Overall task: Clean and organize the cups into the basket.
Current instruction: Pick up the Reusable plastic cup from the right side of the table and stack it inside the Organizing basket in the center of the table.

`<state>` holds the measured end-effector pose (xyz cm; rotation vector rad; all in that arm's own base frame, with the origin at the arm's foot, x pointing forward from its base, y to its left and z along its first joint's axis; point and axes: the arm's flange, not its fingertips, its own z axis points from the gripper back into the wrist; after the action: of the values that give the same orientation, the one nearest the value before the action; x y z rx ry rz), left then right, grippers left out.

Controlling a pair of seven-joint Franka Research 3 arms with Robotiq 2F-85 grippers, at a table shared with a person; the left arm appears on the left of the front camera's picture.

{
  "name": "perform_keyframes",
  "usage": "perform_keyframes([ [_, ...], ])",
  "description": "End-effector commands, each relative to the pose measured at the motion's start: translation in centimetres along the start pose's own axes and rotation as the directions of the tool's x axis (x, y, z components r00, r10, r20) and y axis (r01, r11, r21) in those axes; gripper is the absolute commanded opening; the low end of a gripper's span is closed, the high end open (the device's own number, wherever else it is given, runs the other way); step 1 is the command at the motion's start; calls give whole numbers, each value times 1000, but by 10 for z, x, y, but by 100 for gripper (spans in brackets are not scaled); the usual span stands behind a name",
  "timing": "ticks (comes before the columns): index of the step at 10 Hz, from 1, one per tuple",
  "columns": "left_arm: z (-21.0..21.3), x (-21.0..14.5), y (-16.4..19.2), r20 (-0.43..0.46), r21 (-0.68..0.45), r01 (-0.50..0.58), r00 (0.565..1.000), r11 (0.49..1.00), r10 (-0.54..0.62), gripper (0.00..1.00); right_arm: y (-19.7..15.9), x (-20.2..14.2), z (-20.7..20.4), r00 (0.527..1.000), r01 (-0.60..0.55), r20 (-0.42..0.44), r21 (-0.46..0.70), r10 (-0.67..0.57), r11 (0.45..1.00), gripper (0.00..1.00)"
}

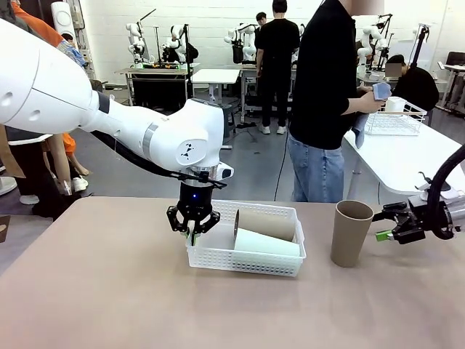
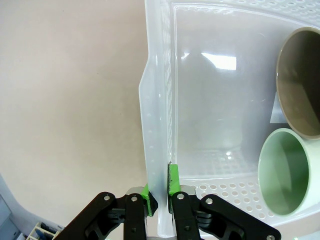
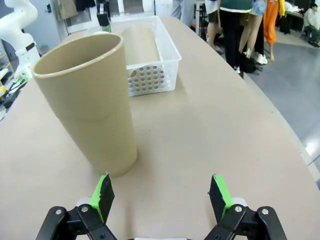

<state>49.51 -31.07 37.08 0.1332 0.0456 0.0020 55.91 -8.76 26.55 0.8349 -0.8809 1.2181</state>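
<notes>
Jaws of left gripper [image 1: 193, 234] clamp left wall of white mesh plastic basket [image 1: 247, 260]. Right gripper [image 1: 380, 224] open, empty, beside upright tan paper cup [image 1: 352, 233].

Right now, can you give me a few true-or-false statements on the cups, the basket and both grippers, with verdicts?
1. The left gripper is shut on the basket wall. True.
2. All three cups lie in the basket. False: one tan cup stands upright on the table, outside it.
3. The right gripper grips the standing cup. False: the right gripper is open, beside that cup and not touching it.
4. A mint cup lies on its side in the basket beside a second tan cup. True.
</notes>
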Motion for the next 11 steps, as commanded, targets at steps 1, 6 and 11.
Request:
perform_keyframes([
  [1, -1, -1, 1, -3, 7, 4, 1000, 1000, -4, 0, -6, 1, -11, 1000, -1, -18, -2, 1, 1000, 100],
  [6, -1, -1, 1, -3, 7, 4, 1000, 1000, -4, 0, 17, 7, -24, 996, -57, -56, 173, 67, 983, 100],
  [11, -1, -1, 1, -3, 7, 4, 1000, 1000, -4, 0, 33, 15, -38, 993, -89, -52, 219, 103, 972, 100],
])
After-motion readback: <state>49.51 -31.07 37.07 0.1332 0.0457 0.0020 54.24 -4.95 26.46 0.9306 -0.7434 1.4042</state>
